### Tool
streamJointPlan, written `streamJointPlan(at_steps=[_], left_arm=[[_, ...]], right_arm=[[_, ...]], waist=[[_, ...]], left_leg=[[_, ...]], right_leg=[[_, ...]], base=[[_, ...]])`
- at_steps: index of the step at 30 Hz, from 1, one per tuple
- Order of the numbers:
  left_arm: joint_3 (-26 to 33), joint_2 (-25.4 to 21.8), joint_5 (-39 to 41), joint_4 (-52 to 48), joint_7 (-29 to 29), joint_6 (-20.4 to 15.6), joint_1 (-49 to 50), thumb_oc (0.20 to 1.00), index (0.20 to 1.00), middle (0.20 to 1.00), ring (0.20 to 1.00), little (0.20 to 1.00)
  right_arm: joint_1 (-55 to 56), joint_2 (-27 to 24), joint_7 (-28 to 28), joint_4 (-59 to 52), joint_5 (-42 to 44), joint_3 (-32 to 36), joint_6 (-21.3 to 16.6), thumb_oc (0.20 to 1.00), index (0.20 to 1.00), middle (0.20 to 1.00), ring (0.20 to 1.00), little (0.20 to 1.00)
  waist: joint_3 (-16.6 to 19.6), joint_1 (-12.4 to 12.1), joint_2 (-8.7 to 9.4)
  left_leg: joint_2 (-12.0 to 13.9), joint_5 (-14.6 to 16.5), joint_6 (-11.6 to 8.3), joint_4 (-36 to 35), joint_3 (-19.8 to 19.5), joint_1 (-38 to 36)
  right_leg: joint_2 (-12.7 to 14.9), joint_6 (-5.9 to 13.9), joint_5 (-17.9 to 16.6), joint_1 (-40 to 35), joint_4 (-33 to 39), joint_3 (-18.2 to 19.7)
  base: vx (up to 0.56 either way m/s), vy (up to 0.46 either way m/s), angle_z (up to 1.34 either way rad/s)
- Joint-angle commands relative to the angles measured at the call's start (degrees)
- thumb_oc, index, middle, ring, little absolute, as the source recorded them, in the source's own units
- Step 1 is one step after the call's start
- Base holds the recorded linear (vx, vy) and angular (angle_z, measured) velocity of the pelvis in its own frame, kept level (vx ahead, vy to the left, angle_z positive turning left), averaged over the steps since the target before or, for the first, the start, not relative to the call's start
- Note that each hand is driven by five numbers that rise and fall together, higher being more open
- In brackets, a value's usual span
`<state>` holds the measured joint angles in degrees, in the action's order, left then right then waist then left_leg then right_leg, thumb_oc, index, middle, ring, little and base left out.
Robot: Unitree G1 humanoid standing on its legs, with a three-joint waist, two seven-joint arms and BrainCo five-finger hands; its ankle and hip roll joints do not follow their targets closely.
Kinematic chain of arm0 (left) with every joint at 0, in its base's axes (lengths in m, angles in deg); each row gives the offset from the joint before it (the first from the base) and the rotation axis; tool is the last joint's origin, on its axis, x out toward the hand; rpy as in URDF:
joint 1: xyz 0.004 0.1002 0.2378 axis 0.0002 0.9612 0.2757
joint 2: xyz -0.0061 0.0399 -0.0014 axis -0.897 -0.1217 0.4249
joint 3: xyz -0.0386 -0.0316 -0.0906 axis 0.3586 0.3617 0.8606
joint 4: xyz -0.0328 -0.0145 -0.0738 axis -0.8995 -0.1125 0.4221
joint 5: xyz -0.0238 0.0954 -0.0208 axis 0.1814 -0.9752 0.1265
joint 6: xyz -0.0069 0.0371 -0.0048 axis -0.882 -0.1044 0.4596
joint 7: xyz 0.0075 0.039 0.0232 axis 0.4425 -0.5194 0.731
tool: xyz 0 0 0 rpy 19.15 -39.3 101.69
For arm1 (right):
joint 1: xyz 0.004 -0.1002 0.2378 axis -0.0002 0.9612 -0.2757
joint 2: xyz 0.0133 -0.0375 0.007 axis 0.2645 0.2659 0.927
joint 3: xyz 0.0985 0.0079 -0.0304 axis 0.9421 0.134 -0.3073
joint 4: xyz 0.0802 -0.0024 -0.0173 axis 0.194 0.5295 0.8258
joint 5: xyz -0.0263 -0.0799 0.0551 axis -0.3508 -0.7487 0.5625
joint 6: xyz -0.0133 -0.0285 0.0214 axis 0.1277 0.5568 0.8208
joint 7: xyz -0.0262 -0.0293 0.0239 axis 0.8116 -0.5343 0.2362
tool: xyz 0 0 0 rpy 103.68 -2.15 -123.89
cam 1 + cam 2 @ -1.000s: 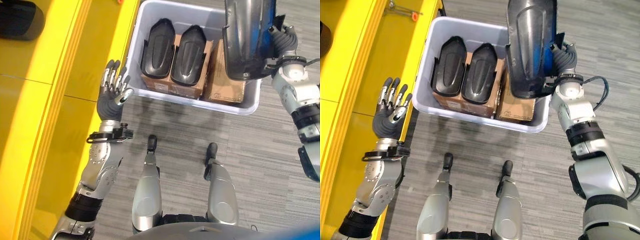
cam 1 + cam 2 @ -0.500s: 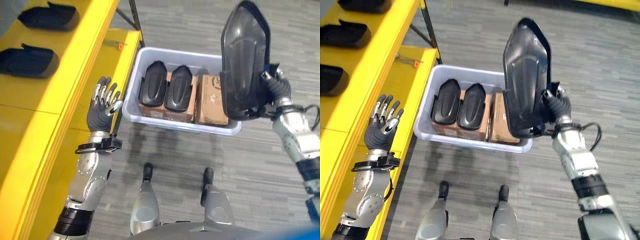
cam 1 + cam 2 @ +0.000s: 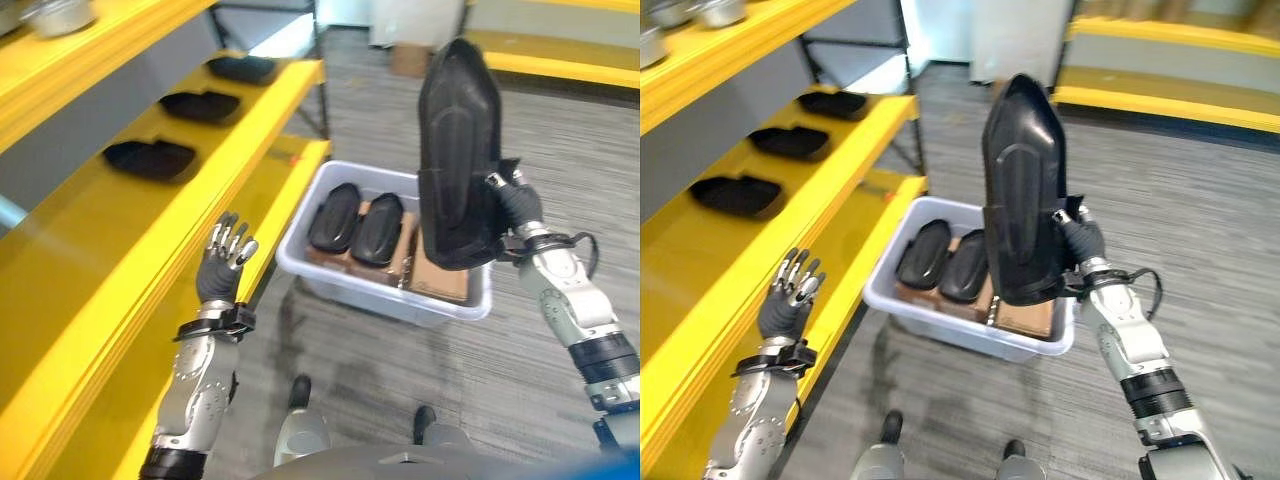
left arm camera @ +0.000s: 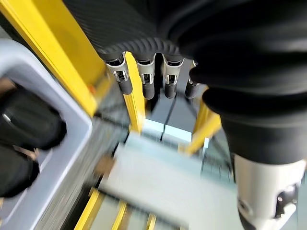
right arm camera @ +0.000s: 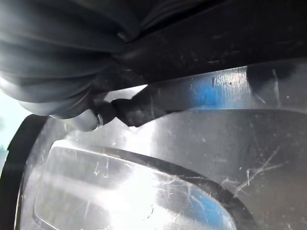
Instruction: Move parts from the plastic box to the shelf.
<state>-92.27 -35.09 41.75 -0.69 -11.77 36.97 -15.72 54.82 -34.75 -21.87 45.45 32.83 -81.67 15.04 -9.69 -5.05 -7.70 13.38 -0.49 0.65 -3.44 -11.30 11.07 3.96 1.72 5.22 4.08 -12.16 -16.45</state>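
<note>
While my head has tipped up from the box, so that the whole scene has slid down and away from where it sat a second ago, more of the yellow shelf (image 3: pixel 120 250) has come into sight at nine o'clock. Three black parts (image 3: pixel 149 158) already lie in a row on its middle level, running off toward eleven o'clock. None of that is the shelf moving; it is my own gaze lifting.

My left hand (image 3: pixel 224 262) is raised just beside the shelf's front edge, at about seven o'clock of the scene, fingers straight and loosely spread, holding nothing. It has kept much the same posture as before.

Moving toward the centre, the grey plastic box (image 3: pixel 348 288) sits on the floor just beside the shelf's lower level. Two black parts (image 3: pixel 356 216) remain inside, standing side by side on cardboard cartons (image 3: pixel 437 282).

At two o'clock, my right hand (image 3: pixel 512 205) is clenched round the right side edge of the long black part (image 3: pixel 455 150), which I now carry upright, its pointed end at twelve o'clock. A second ago it hung low over the box; now it is well clear of the rim. In the right wrist view its scuffed glossy surface (image 5: pixel 144 182) lies close against my hand.

I judge the lift done and the carry begun: next the part must swing across toward nine o'clock and go down beside the three already shelved. Tall and held by one edge, it could twist in my grasp on the way.
</note>
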Motion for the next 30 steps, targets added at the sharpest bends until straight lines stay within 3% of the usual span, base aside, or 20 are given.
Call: streamJointPlan(at_steps=[1,2,3,4,6,10,15,16,19,20,21,22,23,26,27,28,29,30], left_arm=[[2.2,-5.6,-0.1,-2.2,-1.3,-2.2,-2.7,1.0,1.0,1.0,1.0,1.0],[1.6,-5.3,0.5,-1.8,-1.9,-2.1,-3.1,1.0,1.0,1.0,1.0,1.0],[1.6,-5.3,0.5,-1.8,-1.9,-2.1,-3.1,1.0,1.0,1.0,1.0,1.0],[1.3,-5.0,0.8,-1.4,-2.0,-2.0,-3.4,1.0,1.0,1.0,1.0,1.0],[1.1,-4.8,0.6,-1.2,-2.2,-1.7,-3.0,1.0,1.0,1.0,1.0,1.0],[1.8,-4.9,-0.1,-1.7,-2.0,-1.5,-2.6,1.0,1.0,1.0,1.0,1.0],[3.8,-5.2,-0.8,-1.7,-0.5,-1.9,-2.2,1.0,1.0,1.0,1.0,1.0],[4.6,-5.7,-1.2,-1.6,0.4,-2.2,-3.0,1.0,1.0,1.0,1.0,1.0],[4.9,-6.0,-1.2,-1.5,0.8,-2.6,-3.8,1.0,1.0,1.0,1.0,1.0],[5.3,-6.7,-1.8,-1.5,1.7,-2.9,-4.8,1.0,1.0,1.0,1.0,1.0],[5.3,-6.8,-1.8,-1.5,1.7,-2.9,-4.8,1.0,1.0,1.0,1.0,1.0],[5.8,-7.1,-1.8,-1.2,2.6,-3.3,-5.5,1.0,1.0,1.0,1.0,1.0],[5.8,-7.1,-1.8,-1.2,2.6,-3.3,-5.6,1.0,1.0,1.0,1.0,1.0],[5.6,-7.3,-1.6,-0.7,2.9,-3.5,-6.2,1.0,1.0,1.0,1.0,1.0],[5.4,-7.6,-1.7,-0.5,3.1,-3.6,-6.4,1.0,1.0,1.0,1.0,1.0],[4.5,-8.2,-1.9,0.0,3.2,-3.8,-7.4,1.0,1.0,1.0,1.0,1.0],[3.3,-8.7,-2.4,0.7,2.6,-3.3,-8.5,1.0,1.0,1.0,1.0,1.0],[3.2,-8.9,-2.8,0.3,2.2,-3.1,-8.7,1.0,1.0,1.0,1.0,1.0]], right_arm=[[-5.5,3.4,-0.3,-3.7,1.7,1.2,-5.6,0.2,0.2,0.2,0.2,0.2],[-4.0,4.7,0.4,-3.9,0.9,2.4,-5.9,0.2,0.2,0.2,0.2,0.2],[-3.8,4.8,0.4,-4.0,0.9,2.4,-5.9,0.2,0.2,0.2,0.2,0.2],[-1.8,5.5,0.8,-5.0,0.2,4.1,-5.9,0.2,0.2,0.2,0.2,0.2],[0.8,6.7,0.7,-6.0,-0.1,5.5,-5.8,0.2,0.2,0.2,0.2,0.2],[3.2,8.8,0.6,-6.9,-1.1,6.5,-5.5,0.2,0.2,0.2,0.2,0.2],[2.1,11.0,0.7,-5.8,-1.5,5.8,-5.0,0.2,0.2,0.2,0.2,0.2],[0.6,11.5,0.6,-5.0,-1.2,5.0,-4.8,0.2,0.2,0.2,0.2,0.2],[-0.3,11.4,0.6,-5.0,-0.9,4.8,-4.6,0.2,0.2,0.2,0.2,0.2],[-1.4,11.8,0.8,-5.1,-0.6,4.5,-4.6,0.2,0.2,0.2,0.2,0.2],[-1.5,11.8,0.8,-5.1,-0.6,4.5,-4.7,0.2,0.2,0.2,0.2,0.2],[-2.4,12.0,1.2,-5.5,-0.4,4.3,-4.9,0.2,0.2,0.2,0.2,0.2],[-2.4,12.1,1.2,-5.5,-0.4,4.3,-4.9,0.2,0.2,0.2,0.2,0.2],[-1.5,12.7,1.5,-6.8,-0.9,4.9,-5.1,0.2,0.2,0.2,0.2,0.2],[-1.4,12.9,1.6,-7.0,-0.9,4.9,-5.2,0.2,0.2,0.2,0.2,0.2],[-0.9,13.0,1.5,-7.7,-1.5,5.0,-5.6,0.2,0.2,0.2,0.2,0.2],[0.1,13.0,0.7,-7.8,-1.4,4.9,-5.6,0.2,0.2,0.2,0.2,0.2],[0.3,12.9,0.6,-7.7,-1.4,5.0,-5.5,0.2,0.2,0.2,0.2,0.2]], waist=[[0.2,0.9,6.35],[0.9,1.3,5.75],[0.8,1.4,5.76],[1.5,1.6,5.04],[2.2,1.2,4.72],[3.0,0.2,5.83],[3.5,-2.2,9.65],[3.1,-3.3,11.68],[2.4,-3.9,13.25],[1.5,-5.2,14.79],[1.5,-5.2,14.86],[0.7,-6.1,15.59],[0.8,-6.2,15.63],[1.0,-6.0,15.25],[0.8,-5.3,14.66],[0.2,-3.4,13.05],[0.0,-1.0,11.5],[-0.2,-0.6,11.18]], left_leg=[[1.4,-10.7,-9.05,-0.8,10.3,-5.2],[2.7,-10.3,-9.52,-1.2,15.3,-5.8],[2.7,-10.3,-9.55,-1.2,15.2,-5.9],[3.1,-10.4,-9.64,-1.3,17.6,-5.9],[2.0,-9.9,-9.25,-1.2,16.2,-5.9],[0.4,-8.0,-8.38,-0.7,16.2,-6.3],[-2.9,-1.4,-6.19,5.1,16.0,-5.5],[-4.2,1.6,-4.92,8.4,16.4,-5.1],[-4.9,4.4,-3.92,12.0,16.4,-4.2],[-6.1,7.8,-2.78,17.1,16.3,-2.4],[-6.2,8.1,-2.65,17.5,16.3,-2.2],[-7.5,10.9,-1.26,21.3,16.2,-0.3],[-7.5,11.0,-1.16,21.5,16.2,-0.2],[-10.8,12.7,1.81,21.4,15.2,0.0],[-12.0,12.4,2.64,20.3,14.6,-0.5],[-13.9,9.7,4.13,16.9,12.9,-1.8],[-14.7,8.1,4.6,12.8,10.8,-5.0],[-15.1,7.9,4.54,11.7,10.1,-6.4]], right_leg=[[6.2,1.99,2.6,-0.8,3.0,-3.9],[7.2,3.05,3.3,-2.8,3.7,-7.1],[7.2,3.07,3.3,-2.9,3.7,-7.2],[8.2,3.35,3.2,-4.6,3.2,-10.4],[9.0,3.78,3.1,-6.8,3.4,-12.6],[11.1,4.76,2.2,-9.5,4.2,-14.6],[14.8,7.32,-0.8,-11.1,5.2,-14.0],[16.7,8.78,-2.5,-10.4,3.7,-13.1],[17.9,9.62,-4.0,-10.3,2.9,-12.4],[19.3,10.52,-6.6,-11.1,2.8,-12.3],[19.5,10.67,-6.7,-11.1,2.8,-12.3],[21.4,11.77,-11.9,-11.0,2.5,-11.6],[21.4,11.88,-12.0,-10.9,2.5,-11.6],[24.2,11.37,-18.7,-9.1,-2.7,-8.6],[24.4,10.94,-21.1,-7.0,-6.0,-5.4],[21.8,8.47,-20.7,-1.9,-11.9,0.4],[12.9,5.76,-12.4,4.7,-17.3,5.7],[11.8,5.55,-10.6,6.6,-18.5,6.1]], base=[[0.01,-0.026,1.62],[0.04,-0.012,1.87],[0.08,0.027,1.54],[0.08,0.082,1.47],[0.12,0.102,1.43],[0.09,0.112,0.47],[0.1,0.195,-0.08],[0.08,0.225,-0.28],[0.08,0.18,-0.21],[0.07,0.127,-0.17],[0.14,0.267,-0.16],[0.07,0.164,-0.05],[0.11,0.231,-0.07],[0.12,0.256,0.0],[0.14,0.46,0.26],[0.21,0.529,0.51],[0.24,0.458,0.95],[0.27,0.239,1.15]])
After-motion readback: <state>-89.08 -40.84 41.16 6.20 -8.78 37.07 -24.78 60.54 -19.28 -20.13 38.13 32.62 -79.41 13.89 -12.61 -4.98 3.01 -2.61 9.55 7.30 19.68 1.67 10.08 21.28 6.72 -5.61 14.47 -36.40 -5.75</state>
